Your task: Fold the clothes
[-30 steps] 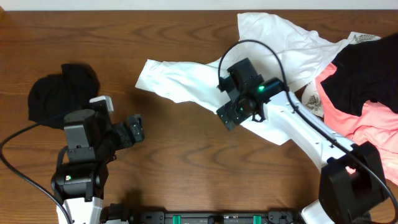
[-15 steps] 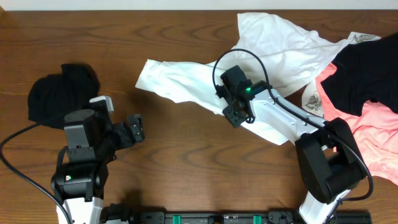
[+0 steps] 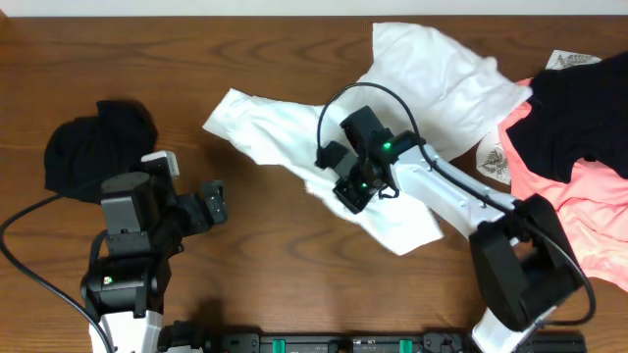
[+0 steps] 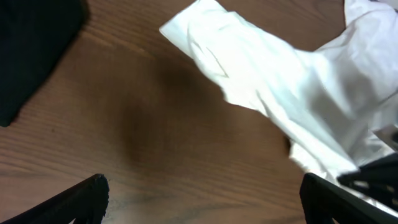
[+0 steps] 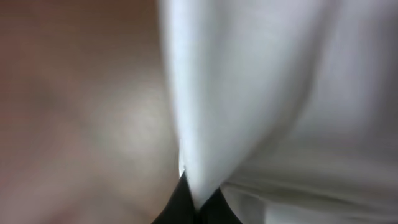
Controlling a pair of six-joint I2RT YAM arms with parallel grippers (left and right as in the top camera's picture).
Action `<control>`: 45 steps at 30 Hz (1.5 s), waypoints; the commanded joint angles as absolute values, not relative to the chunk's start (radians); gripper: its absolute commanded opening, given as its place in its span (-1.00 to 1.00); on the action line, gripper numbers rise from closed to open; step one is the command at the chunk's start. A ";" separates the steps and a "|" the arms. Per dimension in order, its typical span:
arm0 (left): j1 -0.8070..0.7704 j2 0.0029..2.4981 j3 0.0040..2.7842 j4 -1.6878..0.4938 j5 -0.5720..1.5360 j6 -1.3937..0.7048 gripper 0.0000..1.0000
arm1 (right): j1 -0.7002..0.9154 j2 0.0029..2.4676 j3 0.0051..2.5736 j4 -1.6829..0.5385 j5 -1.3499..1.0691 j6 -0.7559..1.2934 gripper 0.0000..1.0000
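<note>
**Worktop** [image 3: 275, 284]: brown wood with a strong grain, bare across its middle and near left. A pale strip [image 3: 196, 8] runs along the far edge. A dark rail [image 3: 324, 343] with green clips lies along the near edge. Nothing more of the room shows.

**T-shirt** [image 3: 432, 74]: white and crumpled. It lies spread from the far right of the worktop towards the centre, with one long part reaching left to a point. A separate white cloth with a grey pattern [image 3: 494, 160] shows at its right edge, just beside the pink garment.

**Pink garment** [image 3: 589, 196]: coral, heaped at the right edge and running out of view.

**Black garment** [image 3: 579, 118]: lies on top of the pink garment and beside the T-shirt's right side.

**Black bundle** [image 3: 83, 147]: a separate heap on the far left, well apart from the T-shirt and just behind the left arm.

**Right hand** [image 3: 350, 191]: sits at the T-shirt's near edge, centre of the worktop. In the wrist view its dark fingertips [image 5: 186, 208] are together, clamped on a fold of the white cloth, which rises from between them. The wood to the left is blurred.

**Left hand** [image 3: 211, 201]: over bare wood at the near left, pointing towards the T-shirt and clear of it. Its fingers [image 4: 81, 196] stand wide apart, holding nothing.

**Cable** [image 3: 339, 103]: black, looping over the right arm.
</note>
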State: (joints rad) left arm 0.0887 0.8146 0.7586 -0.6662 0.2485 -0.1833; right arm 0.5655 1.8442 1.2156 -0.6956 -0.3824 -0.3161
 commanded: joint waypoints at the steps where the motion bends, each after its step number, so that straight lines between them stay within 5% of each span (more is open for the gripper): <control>1: 0.084 0.816 0.782 -0.666 0.250 -0.178 0.96 | 0.579 1.759 1.236 -0.697 -0.681 -0.430 -0.98; 5: 0.084 0.816 0.782 -0.666 0.250 -0.178 0.96 | 0.568 1.733 1.236 -0.654 -0.525 -0.354 -0.87; 6: 0.084 0.816 0.782 -0.666 0.250 -0.178 0.96 | 0.564 1.734 1.236 -0.645 -0.465 -0.313 -0.61; 10: 0.084 0.820 0.782 -0.668 0.251 -0.178 0.96 | 0.557 1.740 1.236 -0.646 -0.319 -0.239 -0.50; 27: 0.007 0.927 0.734 -0.763 0.534 -0.283 0.96 | 0.558 1.743 1.236 -0.650 -0.317 -0.239 -0.44; 34: -0.105 1.088 0.724 -0.762 0.543 -0.529 0.96 | 0.558 1.743 1.236 -0.654 -0.317 -0.239 -0.43; 45: -0.246 1.364 0.723 -0.551 0.592 -0.687 1.00 | 0.556 1.743 1.236 -0.701 -0.163 -0.171 -0.52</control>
